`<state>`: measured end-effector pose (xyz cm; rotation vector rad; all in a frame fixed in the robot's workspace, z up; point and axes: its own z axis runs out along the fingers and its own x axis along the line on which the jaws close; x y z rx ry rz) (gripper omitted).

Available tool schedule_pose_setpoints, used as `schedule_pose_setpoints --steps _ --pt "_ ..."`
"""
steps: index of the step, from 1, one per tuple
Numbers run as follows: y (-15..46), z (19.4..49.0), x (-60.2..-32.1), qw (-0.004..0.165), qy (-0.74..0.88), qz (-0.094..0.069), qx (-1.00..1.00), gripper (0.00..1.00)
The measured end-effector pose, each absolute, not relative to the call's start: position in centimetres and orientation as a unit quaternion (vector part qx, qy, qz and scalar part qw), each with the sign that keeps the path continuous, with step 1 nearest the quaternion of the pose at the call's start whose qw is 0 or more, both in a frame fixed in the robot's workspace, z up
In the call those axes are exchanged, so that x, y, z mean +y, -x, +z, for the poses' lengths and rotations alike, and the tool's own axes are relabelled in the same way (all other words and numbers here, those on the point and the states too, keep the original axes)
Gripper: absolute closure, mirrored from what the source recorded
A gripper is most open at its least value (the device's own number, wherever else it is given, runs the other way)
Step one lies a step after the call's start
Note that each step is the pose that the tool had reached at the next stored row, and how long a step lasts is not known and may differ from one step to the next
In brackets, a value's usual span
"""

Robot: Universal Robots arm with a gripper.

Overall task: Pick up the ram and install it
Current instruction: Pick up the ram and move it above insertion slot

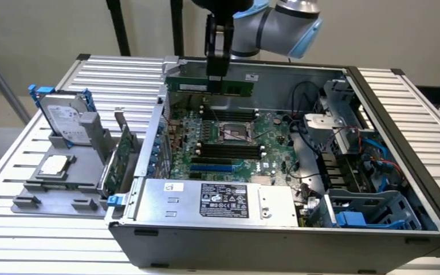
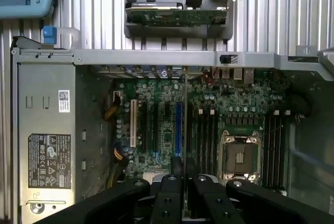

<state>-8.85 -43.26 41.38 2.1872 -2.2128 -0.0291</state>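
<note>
The ram [image 1: 208, 86] is a long, thin green stick held level above the far end of the open computer case [image 1: 403, 189]. My gripper [image 1: 216, 74] hangs straight down from the arm and is shut on it near its middle. In the wrist view the ram [image 2: 186, 119] appears edge-on as a thin line running out from between the black fingers [image 2: 169, 198]. It hovers over the green motherboard [image 2: 156, 98]. Black memory slots [image 2: 206, 140] lie on either side of the CPU socket [image 2: 240, 156], well below the stick. The same slots [image 1: 224, 150] sit near the socket [image 1: 233, 133] in the exterior view.
A silver power supply [image 1: 220, 200] fills the case's near side. Cables and a blue drive cage [image 1: 365, 212] crowd the exterior view's right. On the slatted table at the left, a grey fixture [image 1: 59, 183] holds a hard drive [image 1: 63, 117] and a green expansion card [image 1: 121, 160].
</note>
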Motion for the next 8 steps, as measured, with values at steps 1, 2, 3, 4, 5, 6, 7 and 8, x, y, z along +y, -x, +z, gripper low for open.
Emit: schedule_pose_setpoints --steps 1,2,3,4,5,6,7,8 --pt "8.5 41.3 -43.0 0.015 -0.703 -0.009 -0.711 0.86" --pt "8.1 41.1 -42.7 0.015 -0.703 -0.009 -0.711 0.86" --pt "7.8 41.0 -42.4 0.015 -0.703 -0.009 -0.711 0.86" --pt "7.4 40.9 -42.1 0.015 -0.703 -0.009 -0.711 0.86" --pt "7.0 40.7 -41.8 0.015 -0.703 -0.009 -0.711 0.86" --pt "6.6 40.5 -41.5 0.015 -0.703 -0.009 -0.711 0.86" --pt "6.2 40.4 -41.3 0.015 -0.703 -0.009 -0.711 0.86" --pt "5.8 40.2 -41.1 0.015 -0.703 -0.009 -0.711 0.86"
